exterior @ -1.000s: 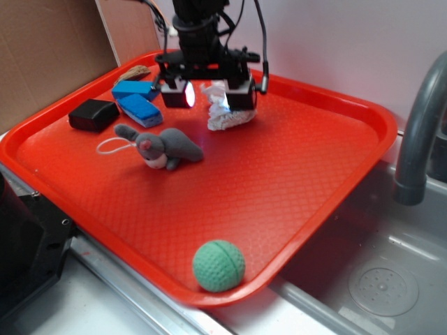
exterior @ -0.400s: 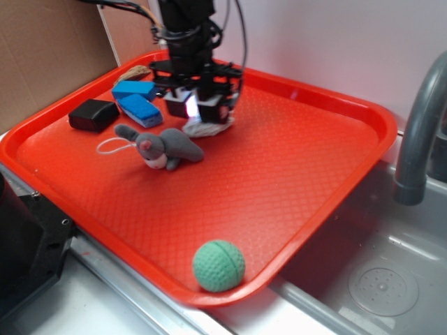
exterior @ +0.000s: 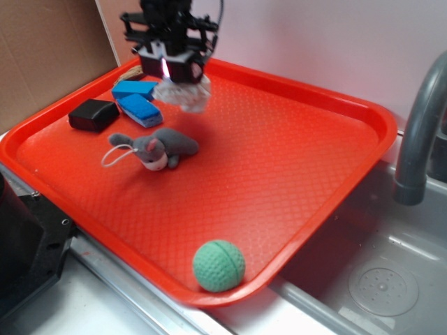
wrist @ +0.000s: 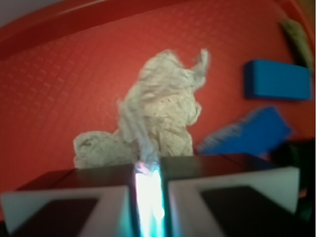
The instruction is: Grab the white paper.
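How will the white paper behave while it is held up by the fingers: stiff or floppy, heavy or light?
The white paper is probably floppy: it hangs from the shut gripper in crumpled folds. It looks light, since a thin pinch carries the whole wad. A loose fold might slip out or tear, as only its edge seems pinched.

Plush mouse (exterior: 164, 148) mid-tray (exterior: 293, 174), blocks (exterior: 136, 98) behind-left, ball (exterior: 218, 265) at front edge.
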`<state>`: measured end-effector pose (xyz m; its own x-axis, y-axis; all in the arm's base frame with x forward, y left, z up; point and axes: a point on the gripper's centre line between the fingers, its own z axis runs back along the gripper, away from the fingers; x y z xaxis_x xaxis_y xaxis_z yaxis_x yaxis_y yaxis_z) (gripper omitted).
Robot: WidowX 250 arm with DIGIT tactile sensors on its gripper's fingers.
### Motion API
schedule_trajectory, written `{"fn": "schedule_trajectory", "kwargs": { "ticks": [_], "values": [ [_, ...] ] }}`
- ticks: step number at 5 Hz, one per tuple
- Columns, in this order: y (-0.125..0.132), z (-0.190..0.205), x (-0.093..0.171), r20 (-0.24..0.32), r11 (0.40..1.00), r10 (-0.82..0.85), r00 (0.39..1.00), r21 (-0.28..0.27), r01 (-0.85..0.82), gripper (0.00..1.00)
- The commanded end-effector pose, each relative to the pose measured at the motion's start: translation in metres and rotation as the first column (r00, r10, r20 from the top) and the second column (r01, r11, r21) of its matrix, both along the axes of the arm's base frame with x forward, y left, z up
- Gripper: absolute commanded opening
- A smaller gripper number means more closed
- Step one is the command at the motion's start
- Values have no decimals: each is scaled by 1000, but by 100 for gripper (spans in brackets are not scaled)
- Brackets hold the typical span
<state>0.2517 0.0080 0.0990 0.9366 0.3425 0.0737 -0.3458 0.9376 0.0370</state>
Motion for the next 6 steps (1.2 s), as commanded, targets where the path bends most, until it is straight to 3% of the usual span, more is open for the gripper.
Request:
{"fn": "schedule_trajectory", "kwargs": {
  "ticks": [1,2,3,6],
  "values": [
    [-6,69,-34,113,993,-119,986,-7,121,0],
    [-16,102,-63,101,977,-204,974,-38,209,0],
    [-23,126,-77,135,967,-246,960,-38,253,0],
    [-23,125,-85,97,974,-225,970,13,225,0]
  ]
}}
